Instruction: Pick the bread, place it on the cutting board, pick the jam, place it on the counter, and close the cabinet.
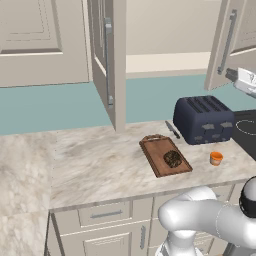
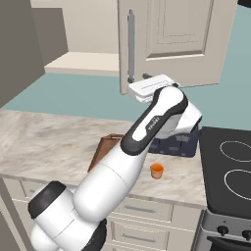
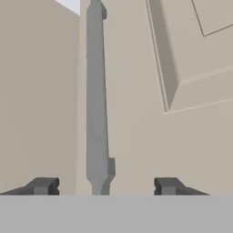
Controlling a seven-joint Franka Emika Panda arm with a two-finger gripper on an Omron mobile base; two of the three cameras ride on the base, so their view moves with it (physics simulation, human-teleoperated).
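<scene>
Before the cabinet (image 3: pixel 191 68) handle (image 3: pixel 95 91) (top cropped), the gripper (image 3: pixel 103 185) gapes wide.

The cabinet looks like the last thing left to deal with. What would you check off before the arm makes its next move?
1. Bread lies on the cutting board: ok.
2. Jam stands on the counter, beside the toaster: ok.
3. Cabinet closed: not ok, both doors stand open.
4. End effector lined up with the right door's bar handle: ok, the handle's lower end sits between the fingertips, nearer one side.
5. Jaws wide enough to pass the handle: ok, they are open.
6. End effector touching the door: cannot tell.
</scene>
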